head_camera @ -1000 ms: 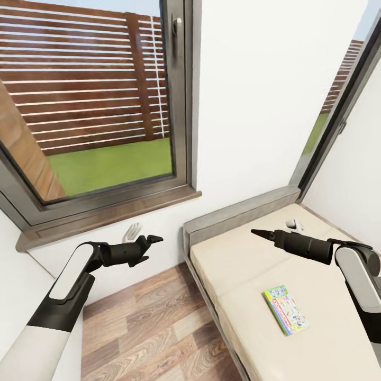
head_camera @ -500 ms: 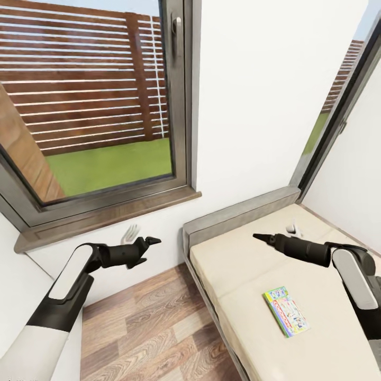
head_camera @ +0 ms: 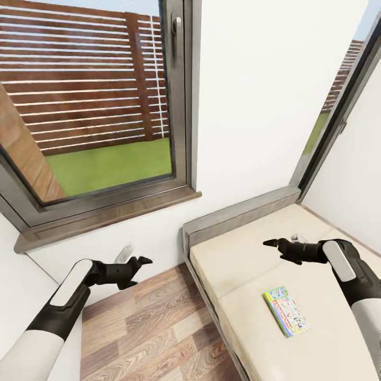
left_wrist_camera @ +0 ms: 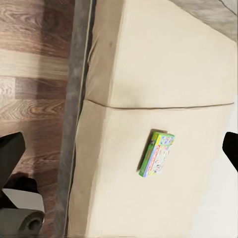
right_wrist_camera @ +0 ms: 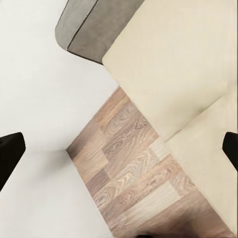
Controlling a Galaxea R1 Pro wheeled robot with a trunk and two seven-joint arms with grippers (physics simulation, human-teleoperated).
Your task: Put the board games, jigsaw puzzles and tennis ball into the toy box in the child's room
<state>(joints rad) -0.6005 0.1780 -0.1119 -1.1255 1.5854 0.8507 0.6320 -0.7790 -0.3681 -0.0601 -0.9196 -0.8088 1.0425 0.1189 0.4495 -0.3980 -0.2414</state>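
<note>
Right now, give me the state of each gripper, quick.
Left gripper: open, empty, over the wood floor.
Right gripper: open, empty, above the bed, just beyond the board game.

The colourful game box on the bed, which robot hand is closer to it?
Right. The right gripper hangs over the bed, just beyond the game box. The left gripper is off the bed, over the wood floor by the wall.
</note>
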